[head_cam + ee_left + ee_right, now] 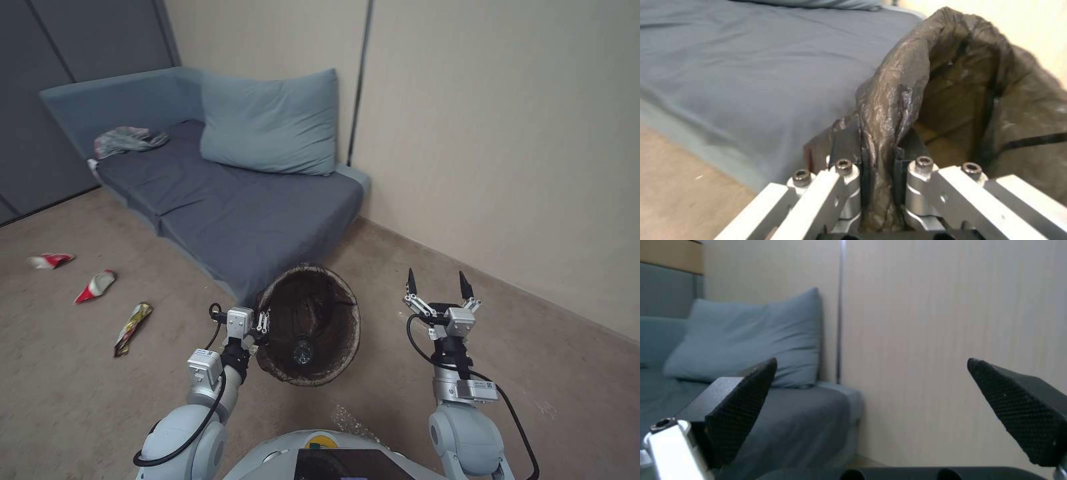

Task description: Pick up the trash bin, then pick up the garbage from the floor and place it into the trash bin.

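Observation:
The trash bin [308,325], lined with a dark brown bag, hangs in front of the sofa's near corner with a small clear bottle [303,350] lying inside. My left gripper [265,323] is shut on the bin's left rim; in the left wrist view the fingers [849,146] pinch the bag-covered rim [889,110]. My right gripper [436,285] is open and holds nothing, right of the bin; its black fingertips [744,400] face the wall. Garbage lies on the floor to the left: two crushed red-and-white paper cups [51,261] [96,285] and a gold-yellow wrapper [132,327].
A grey-blue sofa [233,207] with a large cushion [270,123] and a crumpled cloth [127,140] stands behind the bin. A beige wall [500,147] runs along the right. Open carpet [60,380] spreads around the litter at left.

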Controlling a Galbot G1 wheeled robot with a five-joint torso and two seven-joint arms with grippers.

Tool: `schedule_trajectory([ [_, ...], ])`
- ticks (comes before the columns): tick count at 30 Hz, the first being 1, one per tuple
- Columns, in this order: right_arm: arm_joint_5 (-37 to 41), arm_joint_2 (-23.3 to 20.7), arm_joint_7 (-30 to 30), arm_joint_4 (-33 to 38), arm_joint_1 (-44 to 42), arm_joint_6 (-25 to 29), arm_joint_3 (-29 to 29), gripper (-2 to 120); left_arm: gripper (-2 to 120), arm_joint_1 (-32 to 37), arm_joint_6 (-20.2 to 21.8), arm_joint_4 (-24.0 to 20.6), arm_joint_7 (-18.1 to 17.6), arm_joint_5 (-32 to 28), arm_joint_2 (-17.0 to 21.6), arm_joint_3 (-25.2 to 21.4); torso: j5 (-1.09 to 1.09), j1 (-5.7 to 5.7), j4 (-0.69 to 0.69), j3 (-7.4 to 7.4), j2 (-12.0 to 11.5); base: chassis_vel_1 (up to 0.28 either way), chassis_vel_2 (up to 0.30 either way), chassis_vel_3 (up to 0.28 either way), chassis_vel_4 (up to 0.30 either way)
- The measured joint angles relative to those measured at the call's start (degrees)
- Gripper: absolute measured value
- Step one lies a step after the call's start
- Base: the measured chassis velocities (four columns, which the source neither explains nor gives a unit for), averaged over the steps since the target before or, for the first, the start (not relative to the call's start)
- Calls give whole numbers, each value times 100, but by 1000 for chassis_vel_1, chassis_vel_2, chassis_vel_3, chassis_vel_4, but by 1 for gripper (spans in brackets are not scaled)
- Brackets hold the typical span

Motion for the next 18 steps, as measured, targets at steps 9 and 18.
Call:
schedule_trajectory([
  [9,-7,14,-30,-19,-9,50,-6,100,7,3,0,21,5,9,-10,28,0,0,-1,0,0,120,130,124,130],
  [18,-5,19,-28,-16,-21,71,-1,100,7,25,-3,7,12,30,-8,26,1,0,0,0,0,125,121,122,128],
])
